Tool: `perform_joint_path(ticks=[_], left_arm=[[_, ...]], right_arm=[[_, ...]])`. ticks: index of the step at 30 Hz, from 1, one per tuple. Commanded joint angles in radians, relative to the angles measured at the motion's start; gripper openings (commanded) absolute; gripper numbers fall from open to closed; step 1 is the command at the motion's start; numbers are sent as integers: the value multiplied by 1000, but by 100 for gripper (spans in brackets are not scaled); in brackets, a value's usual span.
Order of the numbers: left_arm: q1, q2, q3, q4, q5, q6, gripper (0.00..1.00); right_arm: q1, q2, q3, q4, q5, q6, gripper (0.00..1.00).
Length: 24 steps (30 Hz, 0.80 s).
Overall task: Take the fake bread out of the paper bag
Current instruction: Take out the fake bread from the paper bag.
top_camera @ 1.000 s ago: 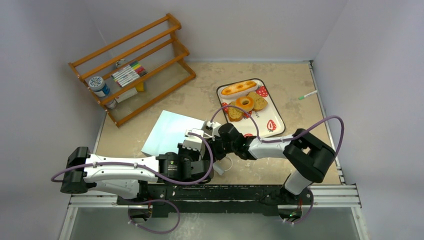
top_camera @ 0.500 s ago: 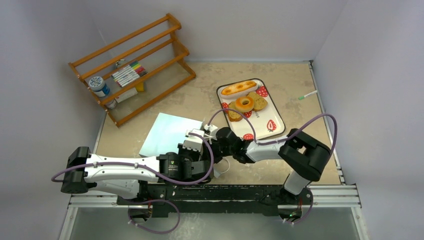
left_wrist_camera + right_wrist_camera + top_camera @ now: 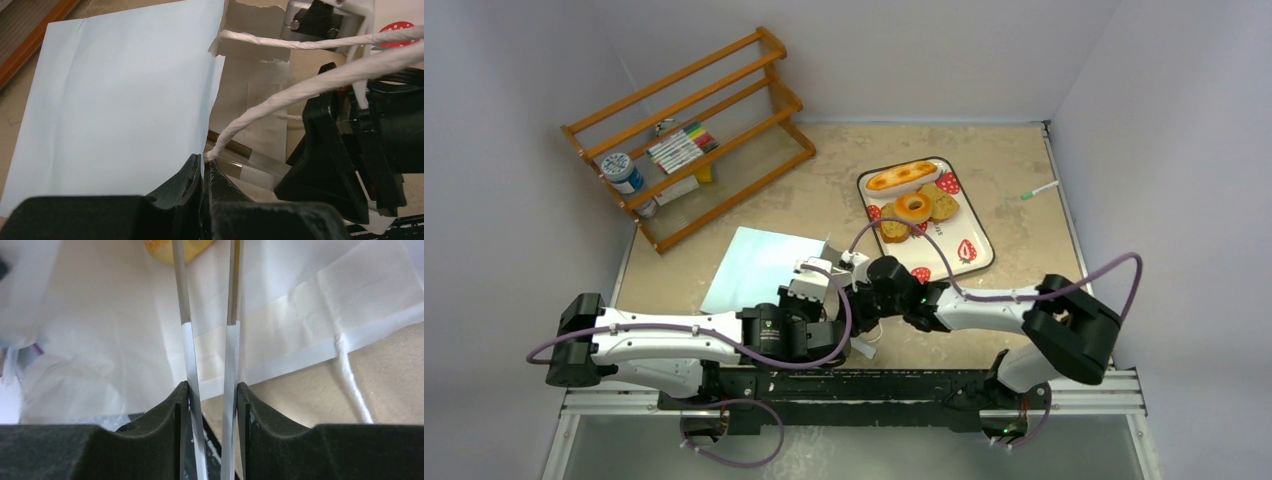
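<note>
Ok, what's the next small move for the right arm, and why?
Probably squeeze the tongs shut on the roll. The right tool holds them reaching into the bag, which the left tool pinches at its edge. The roll lies at their far end, with the blades apart. The tips are out of view, so that is a guess.

Pale-blue paper bag [image 3: 759, 265] held open, orange roll [image 3: 159, 249] inside; other fake bread [image 3: 912, 205] apart.

The paper bag [image 3: 115, 100] is matt and creased, the metal tongs [image 3: 180, 290] shiny, the wooden rack [image 3: 667, 82] glossy.
</note>
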Motion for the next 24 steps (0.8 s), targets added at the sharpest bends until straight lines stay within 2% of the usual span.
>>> perform_joint_path(ticks=[1, 12, 24], left_arm=[[-5, -13, 68, -54, -53, 1, 0], [-9, -3, 89, -100, -4, 10, 0], [-24, 6, 53, -103, 25, -7, 0]], right_arm=[[7, -118, 10, -114, -19, 9, 0], [6, -317, -52, -243, -8, 71, 0], [-33, -552, -49, -426, 137, 133, 0]])
